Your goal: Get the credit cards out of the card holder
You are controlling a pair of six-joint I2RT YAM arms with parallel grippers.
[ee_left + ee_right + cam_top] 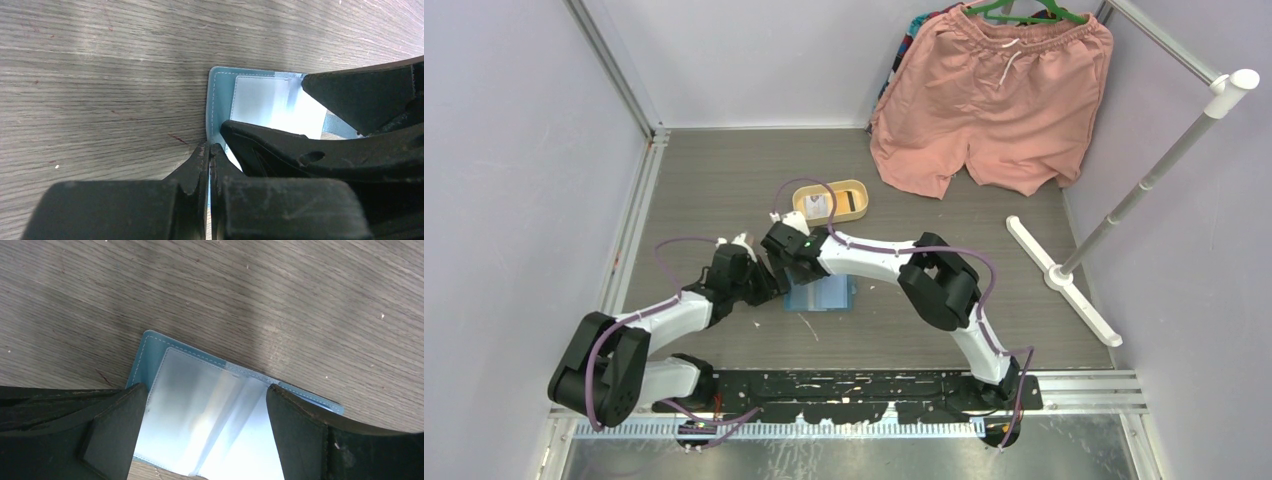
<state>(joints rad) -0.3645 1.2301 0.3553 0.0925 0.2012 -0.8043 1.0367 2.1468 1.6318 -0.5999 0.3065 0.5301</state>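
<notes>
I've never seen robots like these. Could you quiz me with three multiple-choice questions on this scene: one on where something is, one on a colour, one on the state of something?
1. Where is the yellow tray?
A) Farther from the robot than the card holder
B) Nearer the robot than the card holder
C) On top of the card holder

2. What colour are the hanging shorts?
A) Grey
B) Pink
C) Yellow

3. How is the right gripper?
A) Shut on a card
B) Shut on the tray's rim
C) Open, over the open card holder

Answers: 1 A, as the top view shows the tray beyond the holder; 2 B, as the cloth at the back is pink; 3 C, as its wrist view shows the jaws wide apart on either side of the holder.
</notes>
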